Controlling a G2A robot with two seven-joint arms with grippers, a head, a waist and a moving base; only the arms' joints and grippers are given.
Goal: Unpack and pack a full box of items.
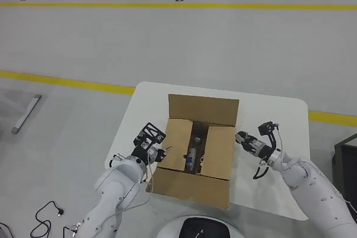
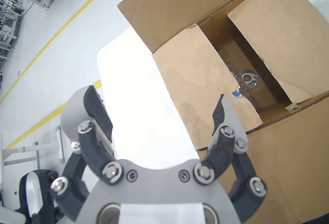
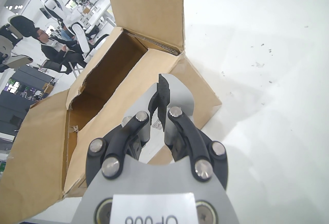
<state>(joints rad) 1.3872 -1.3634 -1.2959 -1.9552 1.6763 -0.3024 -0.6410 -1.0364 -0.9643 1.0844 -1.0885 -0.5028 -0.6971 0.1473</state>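
A brown cardboard box (image 1: 197, 150) stands in the middle of the white table (image 1: 273, 110). Its far flap stands up, and the two side flaps lie half closed with a gap between them. Through the gap I see items in clear wrap, among them a bottle (image 1: 192, 156) and a round metal cap (image 2: 247, 78). My left gripper (image 1: 159, 150) (image 2: 156, 101) hangs open just outside the box's (image 2: 195, 75) left flap, holding nothing. Just to the right of the box (image 3: 108, 106), my right gripper (image 1: 241, 138) (image 3: 160, 96) is shut with nothing visible between its pads.
Bare table surface (image 3: 257, 55) stretches to the right of the box. A dark bin (image 1: 352, 160) stands off the table's right edge. On the floor to the left are a metal frame (image 1: 25, 113) and cables (image 1: 47, 211).
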